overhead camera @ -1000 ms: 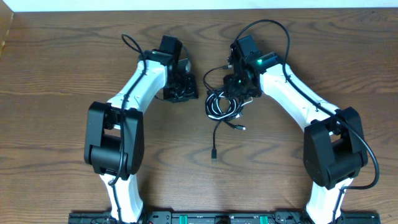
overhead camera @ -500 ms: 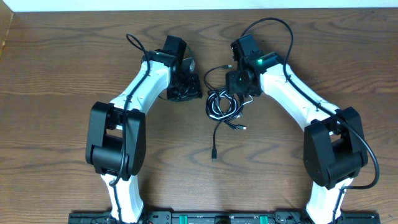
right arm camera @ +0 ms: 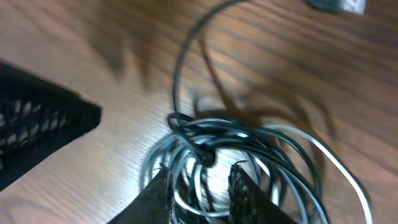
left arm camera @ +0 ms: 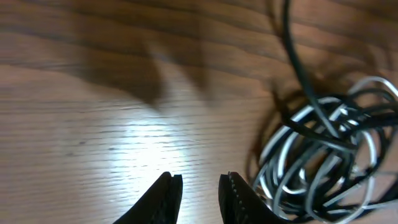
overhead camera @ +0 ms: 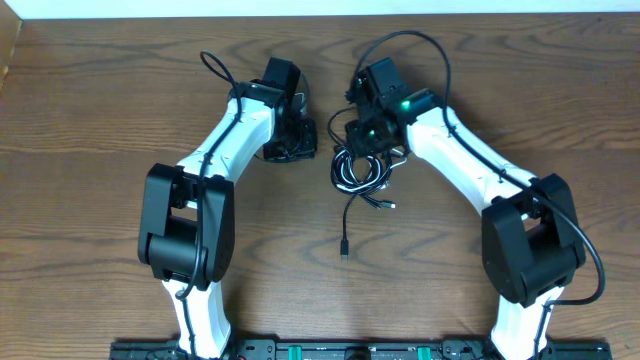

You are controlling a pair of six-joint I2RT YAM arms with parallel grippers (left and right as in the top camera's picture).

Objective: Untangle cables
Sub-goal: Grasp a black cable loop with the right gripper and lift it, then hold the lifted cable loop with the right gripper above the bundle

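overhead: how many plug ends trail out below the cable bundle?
2. One ends the long black tail nearest the robot bases; one ends the shorter tail just below the bundle, further right. Others may be hidden in the tangle.

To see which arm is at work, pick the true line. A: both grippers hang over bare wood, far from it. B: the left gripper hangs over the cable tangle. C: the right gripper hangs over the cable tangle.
C: the right gripper sits straight above the cables, while the left gripper is over bare table beside them.
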